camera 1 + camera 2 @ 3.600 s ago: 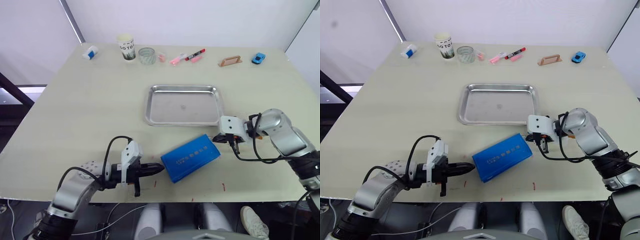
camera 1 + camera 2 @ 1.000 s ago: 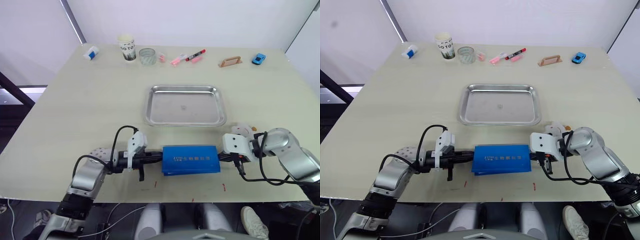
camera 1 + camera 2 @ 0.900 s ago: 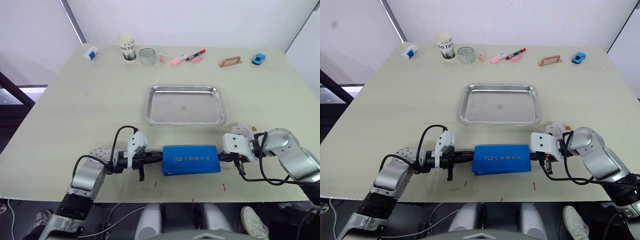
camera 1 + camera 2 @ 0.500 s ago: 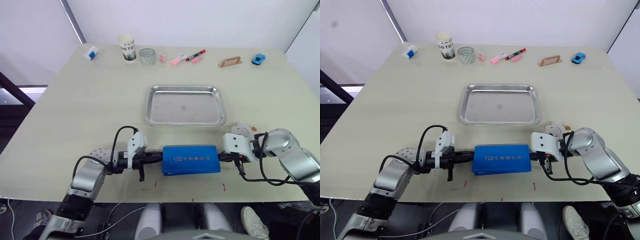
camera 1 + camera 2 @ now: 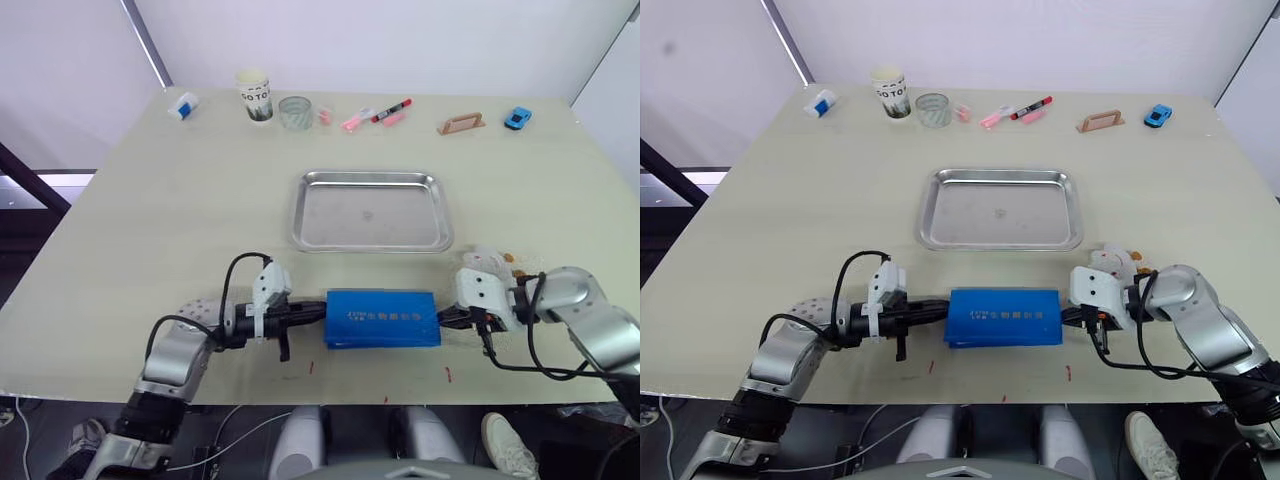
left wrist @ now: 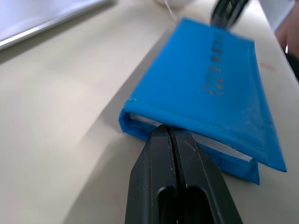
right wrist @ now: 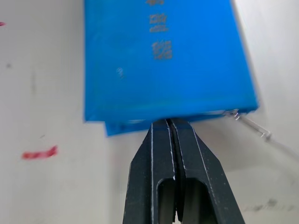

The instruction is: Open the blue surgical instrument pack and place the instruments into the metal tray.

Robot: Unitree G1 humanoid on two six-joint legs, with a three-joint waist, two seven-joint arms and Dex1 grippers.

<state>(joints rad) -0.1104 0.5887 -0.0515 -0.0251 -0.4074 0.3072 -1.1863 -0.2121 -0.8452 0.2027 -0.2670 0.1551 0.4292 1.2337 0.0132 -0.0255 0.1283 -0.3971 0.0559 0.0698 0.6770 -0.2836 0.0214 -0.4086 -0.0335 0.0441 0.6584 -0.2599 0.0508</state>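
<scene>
The blue surgical instrument pack point(image 5: 382, 318) lies closed and flat near the table's front edge, its long side parallel to that edge. My left gripper point(image 5: 318, 313) is shut, with its tip touching the pack's left short end point(image 6: 140, 119). My right gripper point(image 5: 446, 318) is also shut, its tip point(image 7: 168, 121) against the pack's right end point(image 7: 163, 60), and nothing shows between its fingers. A thin metal pull point(image 7: 247, 122) sticks out at that end's corner. The metal tray point(image 5: 370, 178) sits empty just behind the pack. The instruments are hidden.
Along the far edge stand a paper cup point(image 5: 252, 95), a glass point(image 5: 294, 111), pink and red markers point(image 5: 375, 115), a tan holder point(image 5: 460, 123), a blue toy car point(image 5: 516, 117) and a small white-and-blue bottle point(image 5: 181, 105). Small red marks point(image 5: 447, 374) dot the front edge.
The pack has turned from slanted to square with the table edge. Both grippers have closed in on its two ends. In the last half second the right arm has drawn slightly to the right.
</scene>
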